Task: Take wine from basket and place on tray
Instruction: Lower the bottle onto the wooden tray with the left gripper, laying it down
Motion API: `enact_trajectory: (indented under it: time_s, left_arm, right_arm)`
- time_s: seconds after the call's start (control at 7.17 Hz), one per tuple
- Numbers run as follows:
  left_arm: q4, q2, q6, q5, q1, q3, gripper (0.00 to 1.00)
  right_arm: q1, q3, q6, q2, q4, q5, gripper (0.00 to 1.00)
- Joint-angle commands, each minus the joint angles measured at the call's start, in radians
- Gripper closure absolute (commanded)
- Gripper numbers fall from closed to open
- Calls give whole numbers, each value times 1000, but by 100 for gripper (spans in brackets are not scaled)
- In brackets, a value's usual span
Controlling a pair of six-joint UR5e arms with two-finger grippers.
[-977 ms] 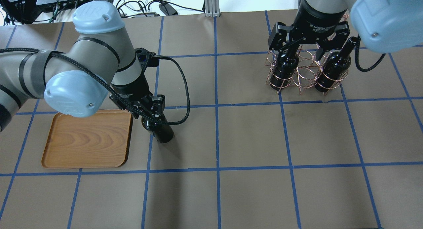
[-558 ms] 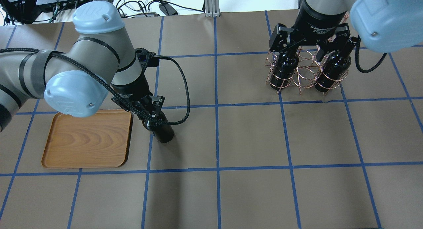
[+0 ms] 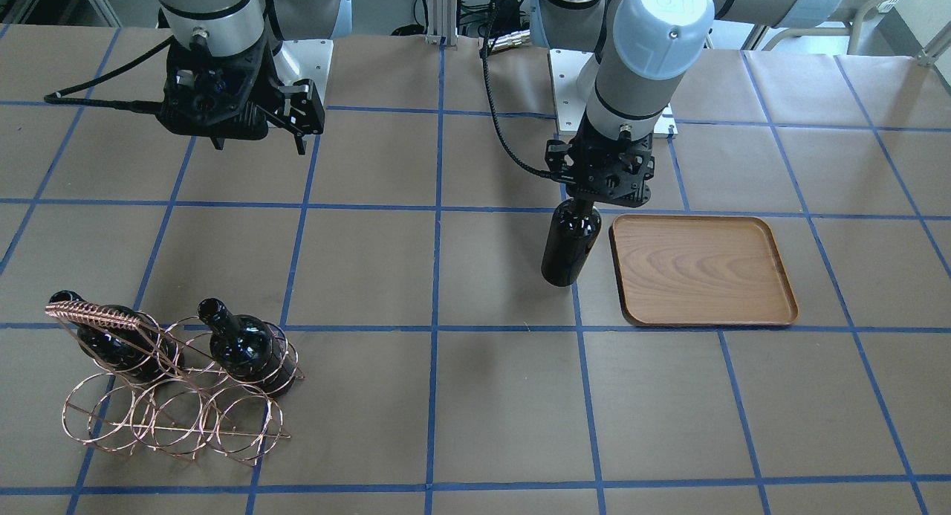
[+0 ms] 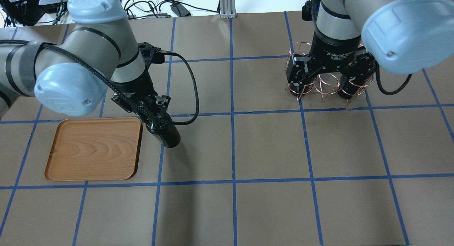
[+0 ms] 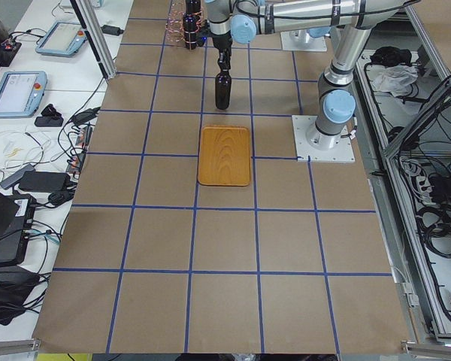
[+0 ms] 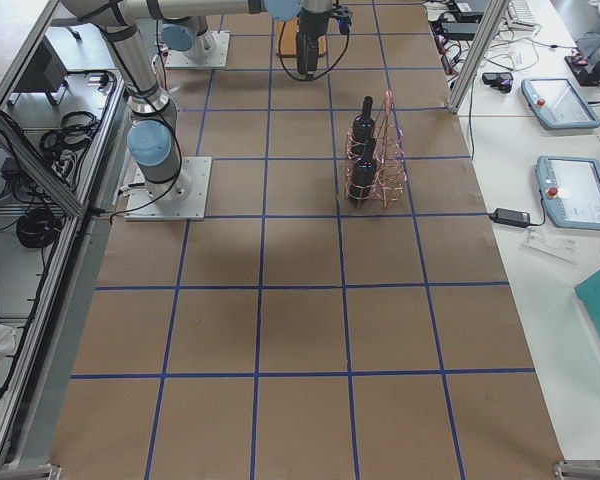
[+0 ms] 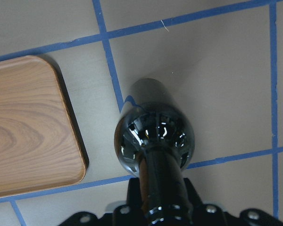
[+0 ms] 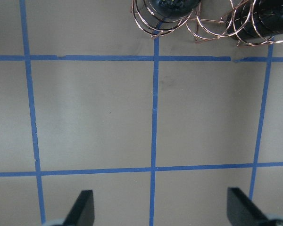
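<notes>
**A:** Where's the bottle?

**B:** Hanging upright from the left fingers, which are closed tight around its neck. It's just beside the tray, near one corner, not over it yet. It looks lifted, but I can't say for sure that its base is off the surface.

**A:** So the step in hand is the carry across?

**B:** I'd say so. The base should be clearly higher than the low rim before it goes sideways, or it could catch and tip. Go slowly, since glossy glass held only at the neck may swing or slip.

**A:** And the set-down?

**B:** Aim for the middle of the wood and lower straight. Let the base rest flat before the fingers let go.

**A:** The other arm?

**B:** The right fingers are spread wide and hold nothing. They hover by the basket, where two more bottles sit in the wire loops. That's well apart from the tray, so a clash seems unlikely.
</notes>
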Motion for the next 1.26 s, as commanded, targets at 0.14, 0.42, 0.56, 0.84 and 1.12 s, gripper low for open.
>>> enact_trajectory:
  time_s: [0.14, 0.42, 0.56, 0.84, 1.12]
  left_arm:
    - [-48, 34, 200, 77, 165, 51, 100]
    - [-38, 47, 464, 93, 338, 49, 100]
    - [-38, 49, 583, 92, 428, 38, 100]
    - [-32, 26, 654, 78, 533, 17, 100]
    - [-26, 14, 654, 75, 535, 11, 100]
  right_arm:
    - [19, -33, -7, 49, 23, -15, 0]
    - [19, -58, -10, 57, 26, -27, 0]
    - [17, -62, -5, 63, 23, -25, 0]
    - [14, -70, 2, 106, 10, -30, 0]
    - [11, -102, -7, 86, 15, -31, 0]
